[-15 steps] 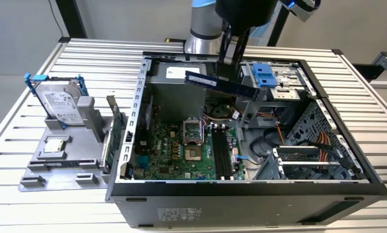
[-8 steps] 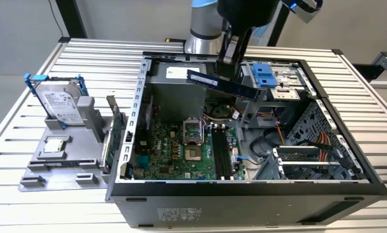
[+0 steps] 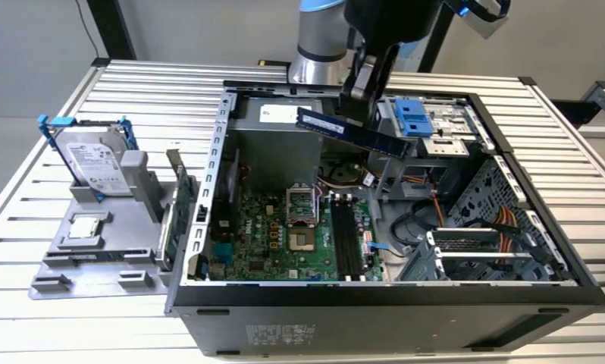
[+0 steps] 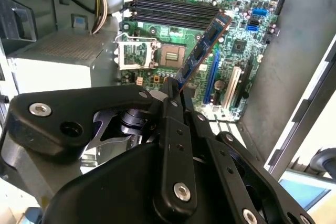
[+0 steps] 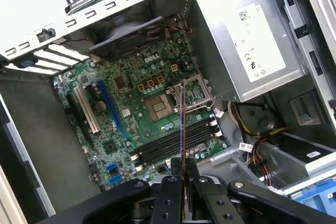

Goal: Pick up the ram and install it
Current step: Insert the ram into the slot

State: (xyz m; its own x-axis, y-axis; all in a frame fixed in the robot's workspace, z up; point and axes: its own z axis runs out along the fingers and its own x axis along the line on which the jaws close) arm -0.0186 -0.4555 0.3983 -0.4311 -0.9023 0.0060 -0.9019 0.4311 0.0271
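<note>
ram (image 5: 181, 124): edge-on, clamped between the fingers (image 5: 169, 190), projecting past their tips
motherboard (image 5: 131, 98): ahead of the fingers
black slots (image 5: 163, 148): behind the ram, crossing it

The ram (image 3: 353, 131), a long, thin blue-green stick with dark chips along its face, is held in the gripper (image 3: 357, 105) in the air above the open case (image 3: 221, 152). It is tilted in the exterior view, with the end toward that view's right lower. It is kept well clear of the motherboard (image 3: 282, 243) and is not seated in the black slots (image 3: 345, 236).
</note>
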